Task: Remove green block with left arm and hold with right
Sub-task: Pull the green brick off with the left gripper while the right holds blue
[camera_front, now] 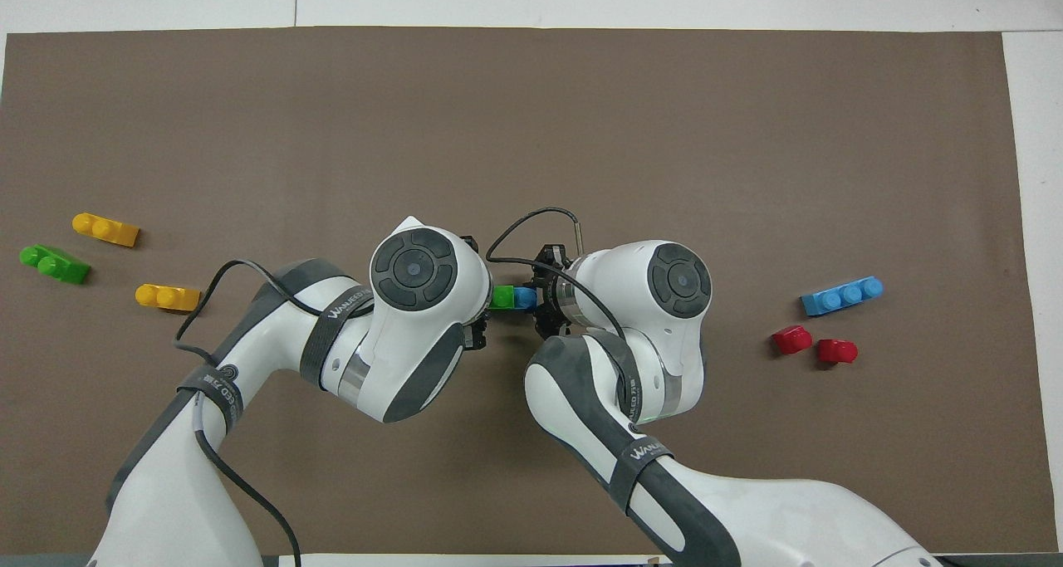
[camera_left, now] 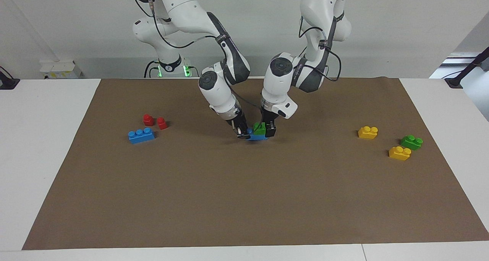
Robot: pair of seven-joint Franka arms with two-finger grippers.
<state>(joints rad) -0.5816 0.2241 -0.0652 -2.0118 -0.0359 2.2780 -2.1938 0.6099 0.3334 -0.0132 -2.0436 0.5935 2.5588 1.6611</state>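
The green block (camera_left: 260, 128) (camera_front: 502, 296) sits stacked on a blue brick (camera_left: 257, 136) (camera_front: 524, 298) at the middle of the brown mat. My left gripper (camera_left: 266, 129) is down at the green block, around its end toward the left arm's side. My right gripper (camera_left: 242, 132) is shut on the blue brick at its end toward the right arm's side. In the overhead view both wrists cover most of the stack, and only a strip of green and blue shows between them.
A second green brick (camera_left: 411, 141) and two yellow bricks (camera_left: 368, 132) (camera_left: 399, 153) lie toward the left arm's end. A blue three-stud brick (camera_left: 141, 135) and two red pieces (camera_left: 148, 119) (camera_left: 162, 123) lie toward the right arm's end.
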